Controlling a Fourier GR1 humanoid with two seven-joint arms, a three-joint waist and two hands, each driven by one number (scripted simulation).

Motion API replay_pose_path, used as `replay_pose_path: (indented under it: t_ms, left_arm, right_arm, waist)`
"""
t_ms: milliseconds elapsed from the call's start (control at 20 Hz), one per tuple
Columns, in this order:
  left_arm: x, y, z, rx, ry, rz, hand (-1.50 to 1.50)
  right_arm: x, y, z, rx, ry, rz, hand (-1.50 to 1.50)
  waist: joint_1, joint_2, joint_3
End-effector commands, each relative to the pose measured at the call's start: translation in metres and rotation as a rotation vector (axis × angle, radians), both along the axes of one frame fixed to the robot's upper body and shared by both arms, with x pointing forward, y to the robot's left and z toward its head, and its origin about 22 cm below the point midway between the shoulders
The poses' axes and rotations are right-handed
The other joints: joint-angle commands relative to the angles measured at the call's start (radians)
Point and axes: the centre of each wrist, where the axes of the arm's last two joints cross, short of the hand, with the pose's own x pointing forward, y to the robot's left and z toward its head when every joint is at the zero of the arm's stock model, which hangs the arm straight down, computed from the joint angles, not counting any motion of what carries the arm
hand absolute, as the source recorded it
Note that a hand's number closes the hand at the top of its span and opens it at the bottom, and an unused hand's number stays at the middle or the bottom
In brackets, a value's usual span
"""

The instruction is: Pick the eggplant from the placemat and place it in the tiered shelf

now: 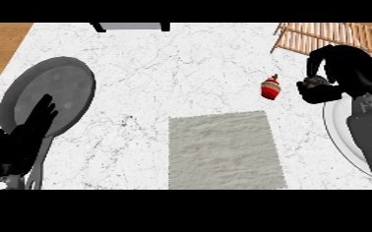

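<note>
My right hand (pixel 341 71) is at the right edge, its fingers curled round a small dark, mottled thing that looks like the eggplant (pixel 315 82); most of it is hidden by the hand. The hand is held just below the wooden slatted tiered shelf (pixel 323 37) in the top right corner. The grey placemat (pixel 225 150) lies at the lower middle of the counter with nothing on it. My left hand (pixel 33 128) rests open at the lower left, fingers up.
A small red object (pixel 270 89) stands on the counter just left of my right hand. A dark round pan (pixel 62 86) lies at the left under my left hand. A white plate (pixel 335 130) shows under my right forearm. A grey block (pixel 131 27) sits at the top edge.
</note>
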Motion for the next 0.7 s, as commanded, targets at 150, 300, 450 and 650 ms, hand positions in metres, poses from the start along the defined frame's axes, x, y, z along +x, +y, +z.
replay_pose_path:
  t_ms: [150,300,450,650]
  left_arm:
    - [-0.004,-0.012,-0.015,0.007,-0.005,0.008,0.0]
    - [-0.015,0.001,-0.003,0.005,0.004,0.0,0.0]
    - [-0.01,-0.001,0.001,0.012,0.002,0.017,0.0]
    - [-0.003,-0.008,-0.014,-0.004,0.003,-0.006,0.0]
  right_arm:
    - [-0.038,-0.041,0.066,0.251,-0.122,-0.014,1.5]
    - [-0.053,-0.047,0.093,0.369,-0.165,-0.058,1.5]
    - [-0.076,-0.073,0.124,0.413,-0.225,-0.069,1.5]
    - [-0.094,-0.068,0.147,0.412,-0.298,-0.108,1.5]
  waist:
    - [-0.017,-0.006,-0.002]
    - [-0.006,-0.01,-0.001]
    - [-0.007,-0.007,-0.001]
    - [0.008,0.0,-0.001]
